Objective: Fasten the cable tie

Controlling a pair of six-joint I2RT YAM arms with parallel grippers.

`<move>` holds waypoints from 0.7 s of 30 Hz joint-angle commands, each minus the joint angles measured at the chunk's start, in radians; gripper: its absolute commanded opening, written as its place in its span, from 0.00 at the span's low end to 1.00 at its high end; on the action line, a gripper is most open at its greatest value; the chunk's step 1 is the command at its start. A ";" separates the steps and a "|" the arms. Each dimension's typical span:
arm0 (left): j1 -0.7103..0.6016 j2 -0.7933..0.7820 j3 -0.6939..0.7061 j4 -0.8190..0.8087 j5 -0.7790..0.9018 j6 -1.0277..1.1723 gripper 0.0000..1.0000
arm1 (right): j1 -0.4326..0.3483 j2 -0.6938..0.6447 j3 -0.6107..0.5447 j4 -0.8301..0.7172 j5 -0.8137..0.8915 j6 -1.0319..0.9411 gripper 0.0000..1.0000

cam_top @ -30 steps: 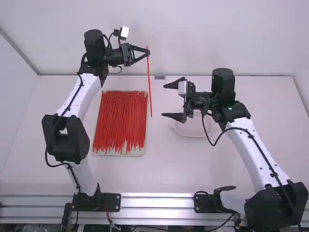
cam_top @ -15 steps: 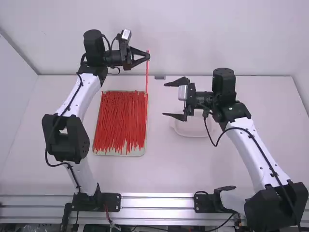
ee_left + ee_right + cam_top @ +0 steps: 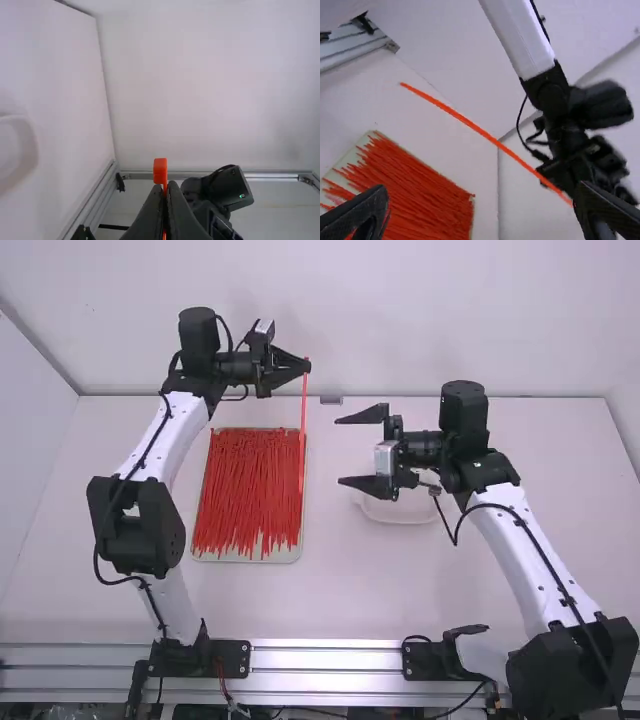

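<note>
So the left end effector (image 3: pixel 303 363) is pinched shut on 1 red cable tie (image 3: pixel 302 410) right near what looks like its head end, held well above the tabletop (image 3: pixel 350 570). The strap sticks out roughly level toward the front, its tail above the edge of the tray (image 3: pixel 247 558) with the pile of spare ties (image 3: pixel 250 490). Gripping it up by the head makes sense to me, since it leaves the whole strap and tip free for the other arm. The right end effector (image 3: pixel 362 448) sits near the strap, spread wide with nothing in it, hovering over a shallow white dish (image 3: pixel 405 512). My guess is it's lined up to catch the loose tail and bend it round into the head. It's a thin, bendy strap, so threading looks fiddly.
</note>
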 commanded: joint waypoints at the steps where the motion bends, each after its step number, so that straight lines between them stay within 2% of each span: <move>1: -0.019 -0.002 0.028 0.001 0.001 -0.008 0.03 | 0.003 -0.003 0.021 0.000 -0.092 -0.209 0.99; 7: -0.030 -0.002 0.028 0.002 -0.002 -0.008 0.02 | 0.051 -0.003 0.021 0.000 -0.122 -0.438 0.99; 18: -0.067 -0.002 0.028 0.000 -0.035 -0.037 0.02 | 0.122 -0.003 0.021 0.003 -0.074 -0.587 0.99; 19: -0.069 -0.002 0.028 0.001 -0.036 -0.035 0.02 | 0.119 -0.003 0.021 0.002 -0.078 -0.587 0.93; 20: -0.069 -0.002 0.028 0.000 -0.036 -0.034 0.02 | 0.119 -0.003 0.021 0.000 -0.078 -0.587 0.91; 21: -0.068 -0.002 0.028 0.001 -0.038 -0.035 0.02 | 0.119 -0.003 0.021 -0.001 -0.077 -0.585 0.80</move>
